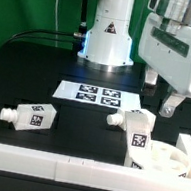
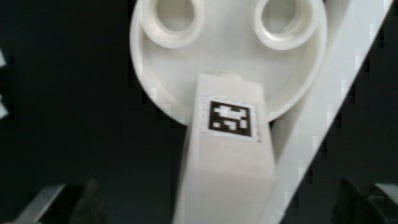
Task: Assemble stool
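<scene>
Tool spread wide, pinching nothing, over the stubby white plastic tagged leg leaning over the rim of the round white plastic stool seat, on the black surface, exterior view's right. Likely light, rigid, slick: grip the leg across its flat sides.

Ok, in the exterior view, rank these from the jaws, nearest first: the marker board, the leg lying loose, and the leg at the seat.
1. tilted leg, at the seat, just under the jaws, on the exterior view's right.
2. marker board, flat at mid-table, further toward the exterior view's left.
3. loose leg, lying on its side at the exterior view's far left.
</scene>
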Robot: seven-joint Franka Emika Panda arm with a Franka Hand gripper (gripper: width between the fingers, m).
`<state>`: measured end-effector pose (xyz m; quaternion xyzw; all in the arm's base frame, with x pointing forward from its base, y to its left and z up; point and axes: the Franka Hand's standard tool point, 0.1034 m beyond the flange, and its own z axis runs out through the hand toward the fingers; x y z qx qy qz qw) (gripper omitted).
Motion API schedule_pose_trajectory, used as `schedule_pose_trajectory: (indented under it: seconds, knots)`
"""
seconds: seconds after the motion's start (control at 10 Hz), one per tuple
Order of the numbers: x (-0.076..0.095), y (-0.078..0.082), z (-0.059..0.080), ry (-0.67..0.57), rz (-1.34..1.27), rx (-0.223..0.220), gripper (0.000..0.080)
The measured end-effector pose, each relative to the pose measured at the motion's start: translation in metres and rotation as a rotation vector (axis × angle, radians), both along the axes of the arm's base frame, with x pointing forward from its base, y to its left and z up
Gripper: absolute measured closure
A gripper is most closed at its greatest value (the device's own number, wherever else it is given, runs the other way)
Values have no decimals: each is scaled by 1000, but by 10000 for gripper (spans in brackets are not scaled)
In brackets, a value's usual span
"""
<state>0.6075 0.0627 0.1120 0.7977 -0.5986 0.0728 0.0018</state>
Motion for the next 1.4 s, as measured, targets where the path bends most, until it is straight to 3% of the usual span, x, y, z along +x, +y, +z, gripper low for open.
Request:
schedule_pose_trajectory:
  seconds: [0.2,0.3,0.9,1.1,1.4]
  knots:
    - [-39,-2,-7,-1,143,42,150]
    - [-47,-4,-8,12,243,41,150]
    - [-48,-4,-10,11,305,39,150]
    - [-65,-24,-22,-17,304,117,150]
    - [-73,-26,-32,0,466,113,150]
